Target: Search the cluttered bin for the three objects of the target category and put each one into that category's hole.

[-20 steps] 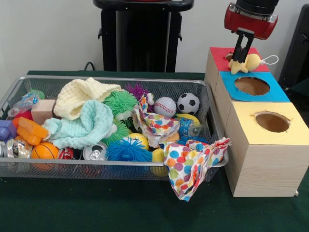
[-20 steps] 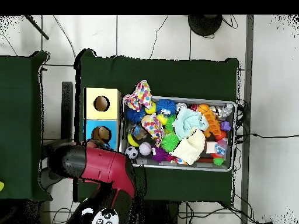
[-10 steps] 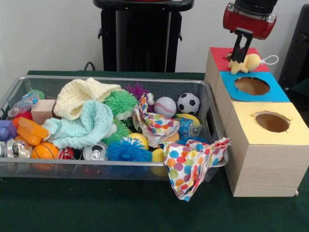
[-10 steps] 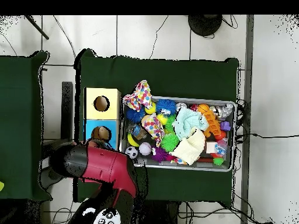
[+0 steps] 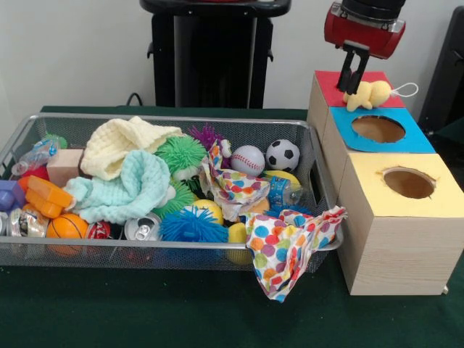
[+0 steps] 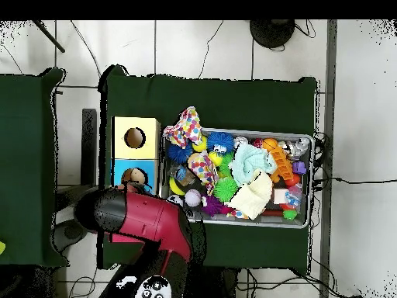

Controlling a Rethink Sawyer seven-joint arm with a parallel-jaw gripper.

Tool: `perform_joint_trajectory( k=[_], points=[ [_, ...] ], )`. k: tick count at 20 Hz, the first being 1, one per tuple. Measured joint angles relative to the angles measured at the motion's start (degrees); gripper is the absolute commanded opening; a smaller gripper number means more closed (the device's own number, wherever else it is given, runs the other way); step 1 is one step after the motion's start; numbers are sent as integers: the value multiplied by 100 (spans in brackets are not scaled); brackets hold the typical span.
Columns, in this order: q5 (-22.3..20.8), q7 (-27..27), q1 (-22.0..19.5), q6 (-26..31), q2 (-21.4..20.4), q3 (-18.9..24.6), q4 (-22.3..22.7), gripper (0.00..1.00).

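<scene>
A small yellow plush toy point(image 5: 371, 94) with a white loop lies on top of the red box point(image 5: 328, 81), over its hole and free of any grip. My gripper point(image 5: 353, 81) hangs closed just left of and above the toy, its fingers point(image 5: 348, 69) clear of it. In front of the red box stand the blue box point(image 5: 417, 138) and the yellow box point(image 5: 442, 196), each with a round hole. In the overhead view my red arm point(image 6: 139, 221) covers the red box and hides the gripper.
The wire bin point(image 5: 174, 117) is full: a soccer ball point(image 5: 282, 154), baseball point(image 5: 248, 160), basketball point(image 5: 67, 226), green spiky ball point(image 5: 180, 154), blue spiky ball point(image 5: 192, 225), yellow cloth point(image 5: 123, 145), mint cloth point(image 5: 127, 185), can point(image 5: 142, 229). A polka-dot cloth point(image 5: 290, 243) hangs over its front corner.
The gripper has shifted left, away from the plush toy, which stays lying on the red box. Nothing in the bin has moved.
</scene>
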Motion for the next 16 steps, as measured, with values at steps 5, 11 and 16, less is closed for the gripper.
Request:
perform_joint_trajectory(
  k=[5,11,16],
  points=[
    [0,0,-173,0,-19,-1,-2,0],
    [-1,0,-377,1,-19,2,-64,0],
    [-12,0,-690,1,-17,67,-187,0]
  ],
)
